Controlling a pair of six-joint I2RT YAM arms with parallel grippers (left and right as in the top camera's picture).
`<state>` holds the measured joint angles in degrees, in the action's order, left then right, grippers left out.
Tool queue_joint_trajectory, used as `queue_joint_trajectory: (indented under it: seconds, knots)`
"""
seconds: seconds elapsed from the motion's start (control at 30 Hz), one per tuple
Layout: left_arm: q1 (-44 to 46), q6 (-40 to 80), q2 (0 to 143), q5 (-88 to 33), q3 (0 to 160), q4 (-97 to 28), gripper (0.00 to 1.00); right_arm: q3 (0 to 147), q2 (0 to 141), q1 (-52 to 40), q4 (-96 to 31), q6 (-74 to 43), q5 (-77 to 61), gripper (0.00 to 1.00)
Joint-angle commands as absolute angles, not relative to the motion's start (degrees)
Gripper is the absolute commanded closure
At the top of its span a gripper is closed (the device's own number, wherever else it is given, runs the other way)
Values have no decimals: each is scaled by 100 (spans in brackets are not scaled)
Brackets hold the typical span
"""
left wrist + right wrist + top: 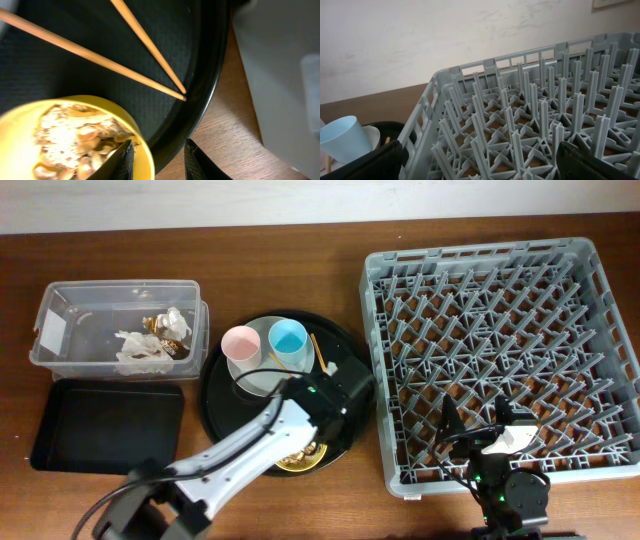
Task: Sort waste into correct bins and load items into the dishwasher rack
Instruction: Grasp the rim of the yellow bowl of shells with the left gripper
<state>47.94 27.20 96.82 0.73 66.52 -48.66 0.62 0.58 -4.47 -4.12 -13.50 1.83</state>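
Your left claw (160, 162) sits low over the round black tray (165, 117), astride the rim of the yellow bowl (144, 152). One finger (125, 160) is inside the bowl against its wall. The other stands outside, with a gap between it and the bowl, so the jaws are partly open and are not clamped on anything. The bowl rests on the near side of the round tray and is full of beige food scraps (70, 137), which lie just beside your inner finger. Beyond the bowl, one chopstick lies on the tray and the other leans across the plate. Their tips meet near the tray's raised edge and are apart from your claw. Bare worktop (220, 130) shows just past that edge.

From above you can see the pink cup (241, 345) and the blue cup (287, 338) standing upright side by side at the far side of the same tray. The pale plate (262, 375) is beneath them, partly under your arm. The clear box (60, 300) at the far left holds the white tissues (140, 352) and the gold wrapper (160, 328). The shallow black tray (105, 425) lies just in front of it.

Your right claw (477, 150) hangs over the near edge of the dish rack (375, 360). Its jaws are spread wide and hold nothing, with only the rack's pegs beneath them.
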Motion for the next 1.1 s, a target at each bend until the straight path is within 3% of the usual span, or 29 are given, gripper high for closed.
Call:
queue_joint_trajectory:
  seconds: [0.0,0.43,0.67,0.87,1.07]
  knots:
    - [4952,2694,9935,237,6604,-4871,71,32,21,-405,-454,-1356,193,2]
    - [4969,2692,9966,1304,6602,-5374,76,32,21,-405,-454,-1356,193,2]
    - [4969,2694,9963,2602,6602,-5946,76,32,21,-405,-454,-1356,193,2]
    - [4971,3081,9963,2235,6604,-5955,78,32,21,-405,-454,-1356,193,2]
    - [4971,3312,9963,668,6606,-5618,80,32,21,-405,-454,-1356,193,2]
